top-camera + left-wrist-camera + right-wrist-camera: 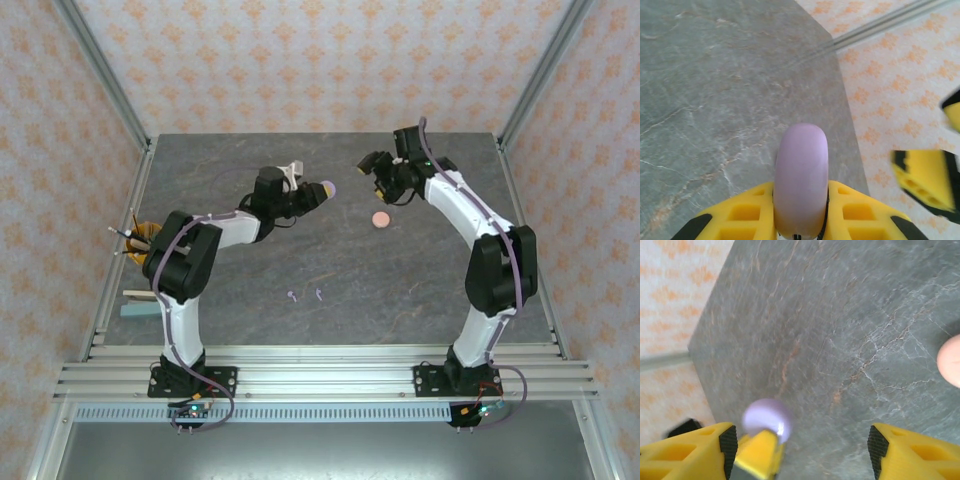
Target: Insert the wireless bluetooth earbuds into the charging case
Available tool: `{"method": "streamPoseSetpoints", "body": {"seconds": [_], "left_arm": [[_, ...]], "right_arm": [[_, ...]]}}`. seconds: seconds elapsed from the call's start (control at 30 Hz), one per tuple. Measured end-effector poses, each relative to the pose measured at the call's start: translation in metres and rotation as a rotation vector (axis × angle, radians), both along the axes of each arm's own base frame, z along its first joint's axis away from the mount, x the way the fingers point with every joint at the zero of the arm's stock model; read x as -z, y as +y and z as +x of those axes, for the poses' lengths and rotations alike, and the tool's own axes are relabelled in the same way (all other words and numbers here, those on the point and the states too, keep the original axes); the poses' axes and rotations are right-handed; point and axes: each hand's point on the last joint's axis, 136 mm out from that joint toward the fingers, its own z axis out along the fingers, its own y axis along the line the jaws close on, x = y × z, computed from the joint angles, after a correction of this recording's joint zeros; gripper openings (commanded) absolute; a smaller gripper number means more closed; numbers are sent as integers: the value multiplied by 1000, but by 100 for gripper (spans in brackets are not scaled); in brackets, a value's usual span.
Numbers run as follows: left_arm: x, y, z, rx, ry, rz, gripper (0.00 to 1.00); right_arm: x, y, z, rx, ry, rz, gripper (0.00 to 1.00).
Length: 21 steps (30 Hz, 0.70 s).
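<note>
**Slip risk on the held case, two hands close together in the air**

Left hand [801,200] is clenched on the purple charging case [801,165]. It's edge-on between the yellow pads [750,212], with most of the shell sticking out past the tips. Smooth round shell, narrow pinch: I'd expect it to squirt out or twist if nudged. It looks held clear of the worktop [715,100], so a drop means a bounce. Can't tell whether the lid is open.

Right hand [800,450] is released, fingers spread wide, gripping nothing, facing the left hand just beside the case. If it closes off-centre, it could hit a left finger or lever the case loose.

Left arm reaches forward, elbow bent, wrist turned toward centre. Right arm arches high, wrist tipped down and inward.

Pink case [381,218] lies on the worktop near the right hand. Two purple earbuds [291,296] lie side by side toward the arm bases, well apart from both hands. They're tiny, so easy to flick away on approach.
</note>
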Motion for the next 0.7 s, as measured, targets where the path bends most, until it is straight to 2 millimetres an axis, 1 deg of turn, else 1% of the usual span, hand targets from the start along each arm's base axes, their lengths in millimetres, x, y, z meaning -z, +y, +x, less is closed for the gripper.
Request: {"method": "streamPoseSetpoints", "body": {"seconds": [0.13, 0.2, 0.3, 0.37, 0.5, 0.7], "left_arm": [[-26, -4, -17, 86, -27, 20, 7], [-38, -7, -23, 129, -38, 23, 7], [-48, -10, -31, 175, -45, 32, 7], [-51, -11, -35, 198, -42, 39, 7], [-49, -11, -41, 226, -21, 53, 6], [-46, -11, -45, 239, -2, 67, 6]], "right_arm": [[9, 17, -15, -178, -76, 19, 70], [10, 25, -22, -249, -112, 48, 69], [6, 35, -30, -324, -165, 93, 69], [4, 39, -34, -353, -189, 113, 69], [-4, 46, -39, -394, -234, 138, 68], [-12, 53, -44, -427, -265, 155, 67]]}}
